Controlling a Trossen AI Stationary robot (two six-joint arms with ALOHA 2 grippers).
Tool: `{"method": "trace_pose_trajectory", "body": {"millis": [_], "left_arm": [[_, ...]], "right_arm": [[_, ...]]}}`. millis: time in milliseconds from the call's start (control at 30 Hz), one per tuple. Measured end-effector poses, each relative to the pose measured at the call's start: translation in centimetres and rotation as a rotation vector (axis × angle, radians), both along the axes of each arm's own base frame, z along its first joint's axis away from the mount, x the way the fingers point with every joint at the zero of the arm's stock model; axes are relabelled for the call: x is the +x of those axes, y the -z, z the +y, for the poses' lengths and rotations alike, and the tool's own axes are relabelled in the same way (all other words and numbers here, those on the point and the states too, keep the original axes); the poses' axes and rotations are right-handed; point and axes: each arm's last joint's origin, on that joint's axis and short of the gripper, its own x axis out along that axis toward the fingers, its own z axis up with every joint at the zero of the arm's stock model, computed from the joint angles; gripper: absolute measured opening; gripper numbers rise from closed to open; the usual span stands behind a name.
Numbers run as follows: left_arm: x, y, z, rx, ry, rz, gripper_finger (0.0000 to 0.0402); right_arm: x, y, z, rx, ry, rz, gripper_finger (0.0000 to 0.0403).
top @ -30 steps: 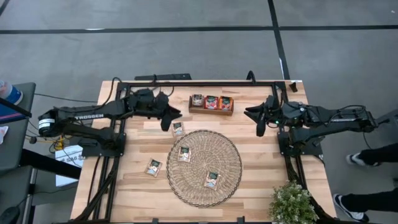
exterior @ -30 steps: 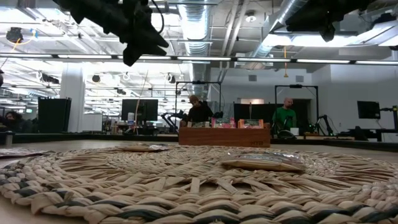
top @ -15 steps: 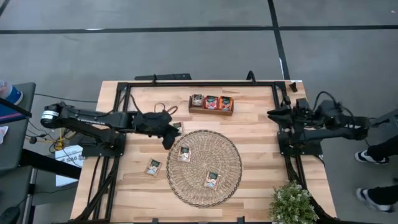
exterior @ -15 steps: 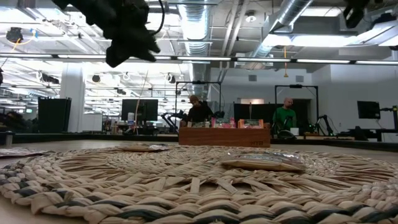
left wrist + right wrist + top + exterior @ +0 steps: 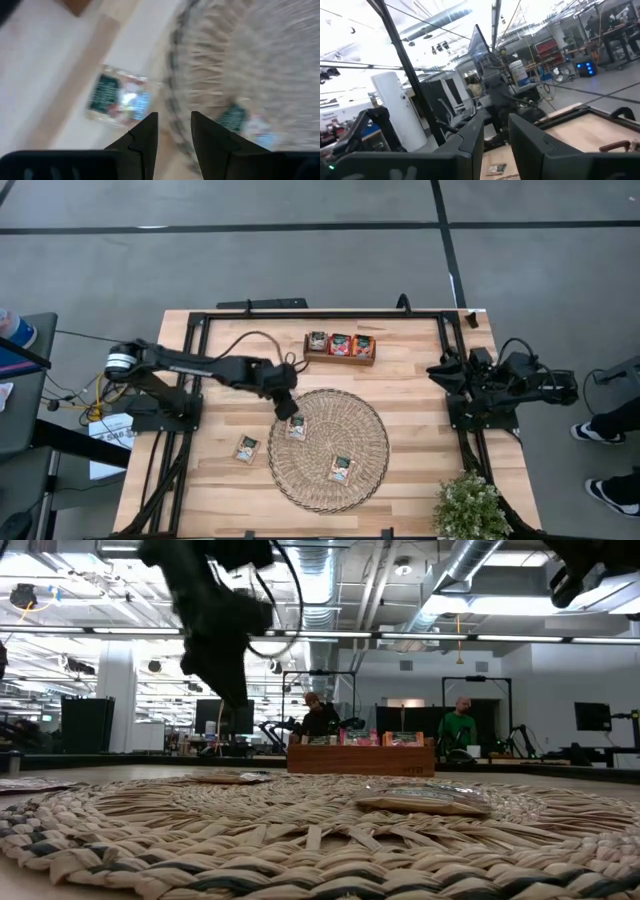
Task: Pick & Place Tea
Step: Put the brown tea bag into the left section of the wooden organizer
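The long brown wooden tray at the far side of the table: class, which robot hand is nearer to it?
The left. The left hand hovers near the long brown wooden tray, by the round woven mat's rim; the right hand is drawn back at the table's right edge.

You see the left gripper with its two dark fingers a little apart and nothing between them. Beyond them lies a pale flat sachet with a dark green band on the light wooden table, just beside the edge of the round woven mat. A second sachet lies on the mat, blurred.
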Motion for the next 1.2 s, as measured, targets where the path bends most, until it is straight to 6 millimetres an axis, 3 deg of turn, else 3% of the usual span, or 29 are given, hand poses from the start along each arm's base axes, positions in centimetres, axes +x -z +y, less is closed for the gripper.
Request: {"method": "trace_pose_trajectory", "body": {"millis": [300,567,967,1200], "left_arm": [[1.1,2.0,5.0,-0.029,-0.054,0.107,0.0108],[0.9,2.1,6.1,-0.104,0.008,0.100,0.0110],[0.7,2.1,6.6,-0.026,0.079,0.126,0.0220],[-0.1,2.1,9.1,-0.113,0.048,0.093,0.0238]], "right_arm": [[0.0,0.0,0.0,0.002,0.000,-0.004,0.0082],[0.0,0.0,0.0,0.001,0.006,-0.003,0.0082],[0.0,-0.1,0.0,0.002,0.006,-0.006,0.0082],[-0.1,-0.3,0.0,0.005,0.005,-0.025,0.0082]]}}
